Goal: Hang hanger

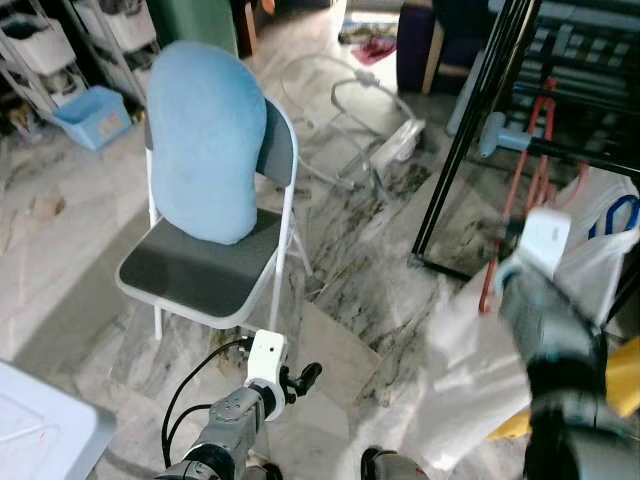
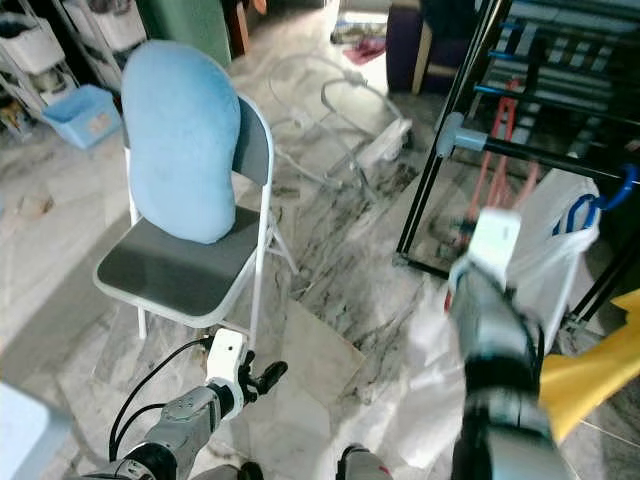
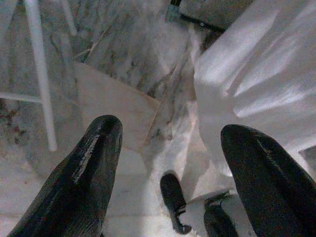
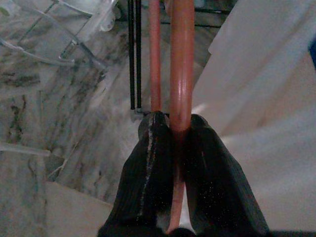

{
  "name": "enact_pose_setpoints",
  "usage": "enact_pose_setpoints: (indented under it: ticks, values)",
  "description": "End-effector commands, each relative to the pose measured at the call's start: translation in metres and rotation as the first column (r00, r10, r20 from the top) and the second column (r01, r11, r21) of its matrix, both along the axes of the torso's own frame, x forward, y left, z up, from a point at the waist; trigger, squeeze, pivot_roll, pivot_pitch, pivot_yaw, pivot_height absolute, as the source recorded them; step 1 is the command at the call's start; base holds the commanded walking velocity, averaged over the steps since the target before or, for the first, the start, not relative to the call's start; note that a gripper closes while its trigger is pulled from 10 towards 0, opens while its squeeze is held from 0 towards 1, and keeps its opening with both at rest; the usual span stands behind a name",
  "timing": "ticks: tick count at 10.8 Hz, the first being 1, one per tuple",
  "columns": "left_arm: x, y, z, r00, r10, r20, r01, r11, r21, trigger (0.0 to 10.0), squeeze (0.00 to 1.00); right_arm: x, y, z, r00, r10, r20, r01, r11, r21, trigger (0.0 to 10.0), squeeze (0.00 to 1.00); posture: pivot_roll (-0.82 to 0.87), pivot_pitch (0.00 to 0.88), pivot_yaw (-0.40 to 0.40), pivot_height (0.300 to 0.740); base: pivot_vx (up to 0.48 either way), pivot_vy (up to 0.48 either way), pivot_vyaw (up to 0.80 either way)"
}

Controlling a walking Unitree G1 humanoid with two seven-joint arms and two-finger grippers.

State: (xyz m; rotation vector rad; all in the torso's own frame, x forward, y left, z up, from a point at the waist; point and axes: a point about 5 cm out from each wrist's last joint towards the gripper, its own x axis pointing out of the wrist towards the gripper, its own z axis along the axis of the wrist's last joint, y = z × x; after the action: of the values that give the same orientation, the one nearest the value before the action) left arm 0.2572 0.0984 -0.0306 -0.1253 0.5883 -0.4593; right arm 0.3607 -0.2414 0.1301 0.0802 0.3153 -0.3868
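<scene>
The black drying rack (image 1: 470, 130) stands at the robot's right, its horizontal rail (image 2: 545, 155) running off a pale blue corner joint, with a white bag (image 2: 555, 235) hung on a blue hook beside it. A folding chair (image 1: 205, 275) carrying a blue cushion (image 1: 205, 140) stands to the left on the marble floor (image 1: 350, 230), well apart from the rack. A white cloth (image 1: 480, 370) hangs low in front of the robot. The red hanger (image 4: 180, 64) is raised toward the rack, its upper part close under the rail; whether its hook has caught the rail cannot be told. The right gripper (image 4: 177, 143) is closed tightly on the hanger's red bar, fingers pressed to either side. The left gripper (image 3: 170, 148) is held well above the floor, fingers spread wide and empty. Judgement: the step in hand is carrying the hanger to the rail. The next move calls for lifting the hook over the rail, lowering until it seats, then releasing.
</scene>
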Motion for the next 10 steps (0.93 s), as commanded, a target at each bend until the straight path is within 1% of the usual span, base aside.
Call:
enact_pose_setpoints:
  ticks: [1,2,4,6,7,9,10]
  values:
    - [-0.007,0.004,-0.007,0.999,0.005,-0.039,-0.004,1.000,0.026,10.0,0.00,0.005,-0.001,0.005,1.000,0.002,0.006,-0.002,1.000,0.021,10.0,0.00,-0.16,0.201,0.044,0.740,0.000,0.000,0.00]
    - [-0.008,0.005,-0.008,0.999,0.010,-0.045,-0.008,0.999,0.034,10.0,0.00,0.011,0.000,0.012,1.000,0.005,0.012,-0.005,0.999,0.031,10.0,0.00,-0.15,0.205,0.041,0.740,0.000,0.000,0.00]
    - [-0.009,0.006,-0.010,0.998,0.021,-0.053,-0.019,0.999,0.045,10.0,0.00,0.018,0.006,0.015,1.000,0.005,0.002,-0.005,0.995,0.102,10.0,0.00,-0.13,0.210,0.035,0.740,0.000,0.000,0.00]
    - [-0.007,0.005,-0.008,0.998,0.021,-0.056,-0.018,0.998,0.053,10.0,0.00,0.018,0.010,0.006,1.000,-0.009,-0.030,0.013,0.986,0.165,10.0,0.00,-0.12,0.208,0.031,0.740,0.000,0.000,0.00]
    - [-0.001,0.002,-0.004,0.998,0.019,-0.052,-0.016,0.998,0.056,10.0,0.00,0.016,0.009,-0.001,0.998,-0.024,-0.052,0.034,0.980,0.198,10.0,0.00,-0.12,0.207,0.032,0.740,0.000,0.000,0.00]
    - [0.003,0.004,-0.001,0.999,0.012,-0.046,-0.010,0.998,0.063,10.0,0.00,0.014,0.005,-0.006,0.997,-0.046,-0.067,0.060,0.973,0.223,10.0,0.00,-0.12,0.201,0.038,0.740,0.000,0.000,0.00]
    - [0.006,0.010,0.000,0.999,0.008,-0.040,-0.006,0.998,0.065,10.0,0.00,0.015,0.003,-0.003,0.997,-0.051,-0.058,0.063,0.974,0.219,10.0,0.00,-0.12,0.196,0.043,0.740,0.000,0.000,0.00]
